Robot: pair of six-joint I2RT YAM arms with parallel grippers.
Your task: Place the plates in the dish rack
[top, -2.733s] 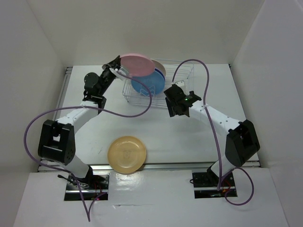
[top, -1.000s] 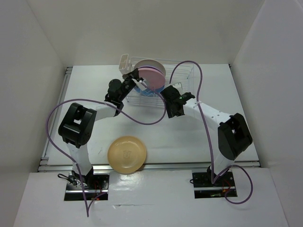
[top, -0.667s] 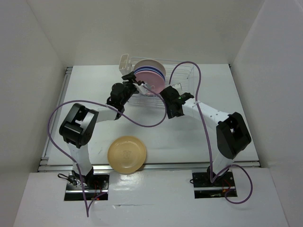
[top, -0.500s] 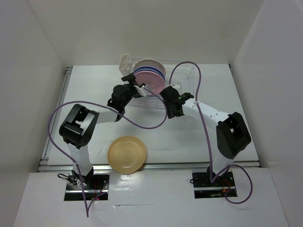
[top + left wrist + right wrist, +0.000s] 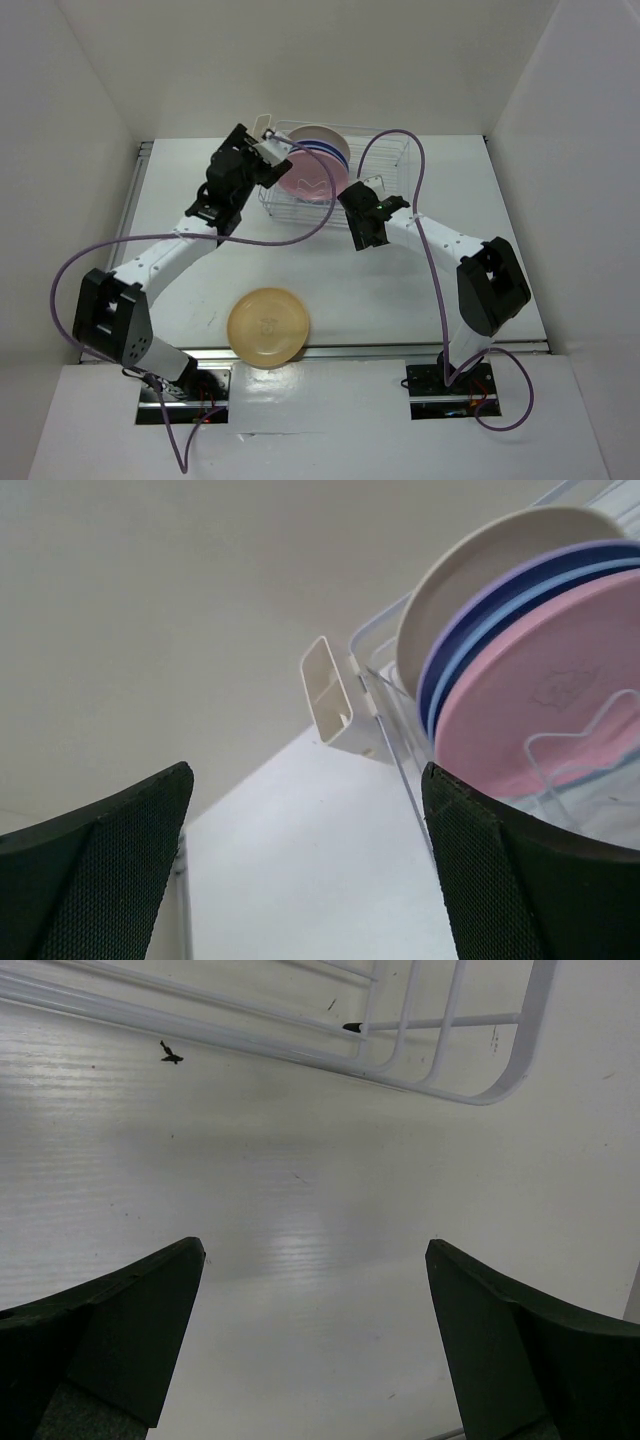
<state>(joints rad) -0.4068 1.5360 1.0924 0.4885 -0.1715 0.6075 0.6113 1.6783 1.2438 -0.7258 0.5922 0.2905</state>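
The white wire dish rack (image 5: 385,165) stands at the back of the table. Upright in it, one behind another, are a pink plate (image 5: 540,705), a light blue plate (image 5: 470,670), a purple plate (image 5: 480,610) and a cream plate (image 5: 480,565). The pink one (image 5: 310,175) faces front. A yellow-orange plate (image 5: 268,327) lies flat near the table's front edge. My left gripper (image 5: 310,880) is open and empty, just left of the rack. My right gripper (image 5: 315,1345) is open over bare table by the rack's front edge (image 5: 440,1085).
A small white cutlery holder (image 5: 335,710) hangs on the rack's left corner. White walls enclose the table on three sides. A purple cable loops from each arm across the table (image 5: 400,290).
My left gripper has opened, let go of the pink plate in the rack, and drawn back up and to the left. The right arm has hardly moved.
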